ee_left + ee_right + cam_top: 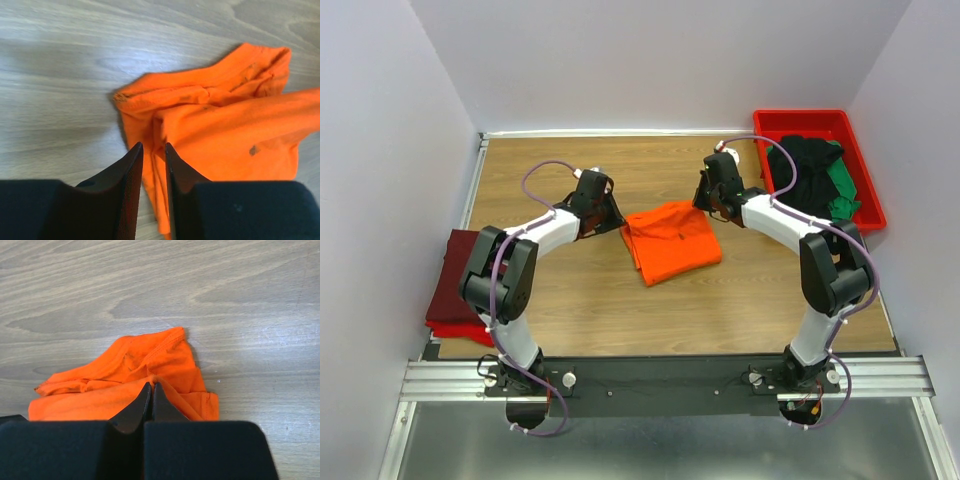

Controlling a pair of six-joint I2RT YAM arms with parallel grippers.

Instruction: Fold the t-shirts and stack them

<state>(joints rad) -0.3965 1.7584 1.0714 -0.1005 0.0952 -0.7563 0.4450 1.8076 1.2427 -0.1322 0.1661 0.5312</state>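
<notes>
A bright orange t-shirt (672, 240) lies partly folded and bunched at the middle of the wooden table. My left gripper (613, 218) is at its left edge. In the left wrist view that gripper (153, 145) has its jaws a narrow gap apart, and the orange t-shirt (225, 125) shows through the gap without being pinched. My right gripper (705, 203) is at the shirt's far right corner. In the right wrist view this gripper (152, 384) is shut, and a fold of the orange t-shirt (150, 352) rises like a tent to its tips.
A folded maroon t-shirt (460, 275) lies on a red one (460, 330) at the table's left edge. A red plastic tray (800, 118) at the back right holds a black t-shirt (810, 160) and a green one (842, 180). Walls close in on three sides.
</notes>
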